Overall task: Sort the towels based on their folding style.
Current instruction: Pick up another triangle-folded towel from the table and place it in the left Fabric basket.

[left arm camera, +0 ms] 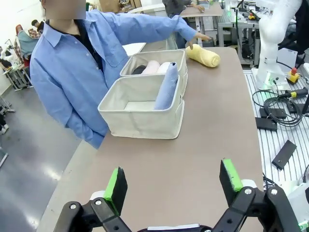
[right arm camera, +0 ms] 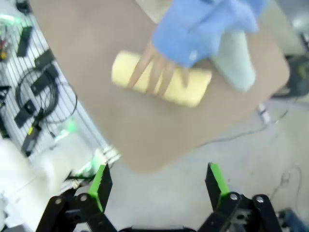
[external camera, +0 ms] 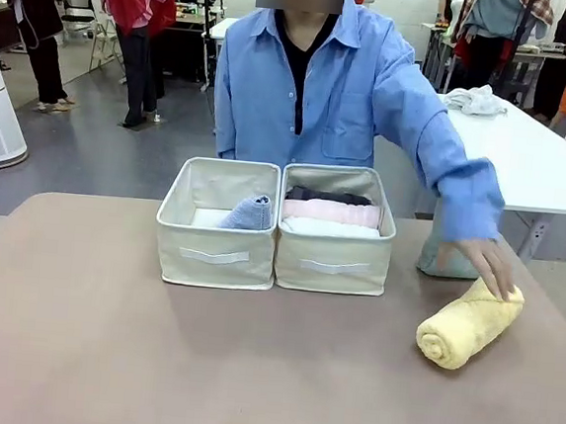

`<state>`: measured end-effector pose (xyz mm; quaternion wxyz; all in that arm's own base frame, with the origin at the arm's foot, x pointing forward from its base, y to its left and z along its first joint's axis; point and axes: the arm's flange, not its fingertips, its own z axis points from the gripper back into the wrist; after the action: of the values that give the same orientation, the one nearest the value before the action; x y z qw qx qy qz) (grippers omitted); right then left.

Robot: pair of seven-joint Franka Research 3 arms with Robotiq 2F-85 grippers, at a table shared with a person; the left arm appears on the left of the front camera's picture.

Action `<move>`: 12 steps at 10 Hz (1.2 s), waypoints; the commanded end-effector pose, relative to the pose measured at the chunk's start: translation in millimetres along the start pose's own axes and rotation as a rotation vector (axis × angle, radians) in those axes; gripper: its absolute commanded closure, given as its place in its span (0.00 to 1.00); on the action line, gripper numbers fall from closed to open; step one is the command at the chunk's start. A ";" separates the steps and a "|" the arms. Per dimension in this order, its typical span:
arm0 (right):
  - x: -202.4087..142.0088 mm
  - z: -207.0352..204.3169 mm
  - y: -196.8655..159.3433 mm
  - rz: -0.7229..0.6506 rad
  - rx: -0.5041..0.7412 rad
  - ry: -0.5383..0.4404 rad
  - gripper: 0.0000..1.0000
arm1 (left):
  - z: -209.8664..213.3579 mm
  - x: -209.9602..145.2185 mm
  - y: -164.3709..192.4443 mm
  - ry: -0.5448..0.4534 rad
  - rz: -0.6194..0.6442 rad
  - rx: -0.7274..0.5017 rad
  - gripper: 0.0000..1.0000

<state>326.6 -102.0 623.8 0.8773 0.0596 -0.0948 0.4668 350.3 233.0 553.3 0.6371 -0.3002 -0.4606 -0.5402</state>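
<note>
A yellow rolled towel lies on the table at the right, with the person's hand resting on its far end. A pale teal-green cone towel stands just behind it, partly hidden by the blue sleeve. In the left beige box leans a light blue cone towel. The right box holds dark grey, pink and white rolls side by side. My left gripper is open above the near table. My right gripper is open, hovering off the table's right edge.
The brown table has bare room in front of the boxes. A white table with a crumpled white cloth stands behind at the right. Cables and a white arm base sit beside the table's near side.
</note>
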 end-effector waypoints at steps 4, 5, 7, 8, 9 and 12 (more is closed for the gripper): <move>-31.4 -7.3 4.2 -0.032 0.010 0.013 0.00 | -1.1 -0.1 -3.3 -0.021 -0.017 0.010 0.00; -31.6 -14.7 3.6 -0.025 0.021 0.015 0.00 | -1.1 -0.1 -3.3 -0.021 -0.017 0.010 0.00; -35.1 -19.5 1.8 -0.017 0.033 0.004 0.00 | -1.1 -0.1 -3.3 -0.021 -0.017 0.010 0.00; -39.0 -16.5 4.4 -0.011 0.047 -0.006 0.00 | -1.1 -0.1 -3.3 -0.021 -0.017 0.010 0.00; -41.5 -13.1 6.2 -0.008 0.048 -0.005 0.00 | -1.1 -0.1 -3.3 -0.021 -0.017 0.010 0.00; -34.5 -18.0 2.6 -0.015 0.044 0.005 0.00 | -1.1 -0.1 -3.3 -0.021 -0.017 0.010 0.00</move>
<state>302.7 -126.3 601.5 0.8792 0.0799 -0.0851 0.4619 350.4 232.6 553.3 0.6371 -0.3003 -0.4603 -0.5405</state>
